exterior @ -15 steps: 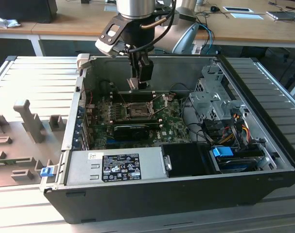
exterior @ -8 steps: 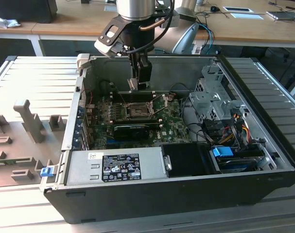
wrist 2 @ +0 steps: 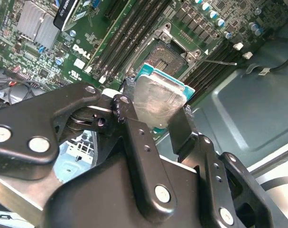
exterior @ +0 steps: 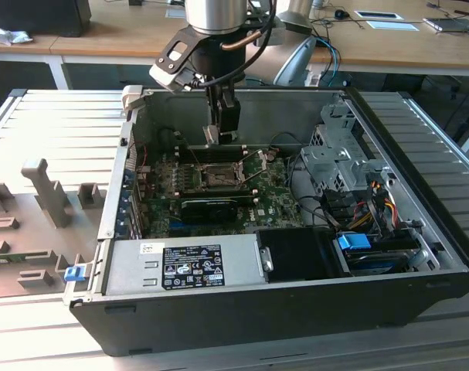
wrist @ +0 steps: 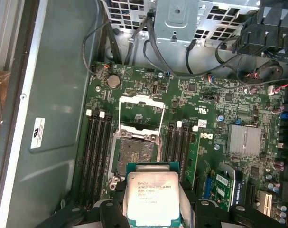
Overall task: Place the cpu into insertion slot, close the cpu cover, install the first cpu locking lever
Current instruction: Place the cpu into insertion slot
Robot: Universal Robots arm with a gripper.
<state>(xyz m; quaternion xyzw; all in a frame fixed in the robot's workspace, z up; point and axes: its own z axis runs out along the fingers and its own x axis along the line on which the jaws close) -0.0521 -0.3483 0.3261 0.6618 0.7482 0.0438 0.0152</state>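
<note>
You have the cpu (wrist: 151, 197), a small square chip with a pale silver-grey metal top on a teal-edged board, clamped between the jaws of the black gripper (wrist: 151, 211), one finger on each of two opposite edges. In the second wrist view the gripper (wrist 2: 155, 111) holds the chip (wrist 2: 158, 102) clear of the board, with the open insertion slot (wrist 2: 170, 54) just beyond its free edge. The relation to watch is this one: in the first wrist view the square dark insertion slot (wrist: 134, 152) lies straight out past the fingertips, near but not touching, and the chip's edges run roughly parallel to its frame. The cpu cover (wrist: 140, 99), a thin metal frame with a central window, stands hinged open on the slot's far side. In the exterior view the gripper (exterior: 221, 133) hangs at upper centre of the frame, directly over the slot (exterior: 216, 176) inside the open black computer case (exterior: 296, 309), which rests on the grey slatted table (exterior: 33, 116).
</note>
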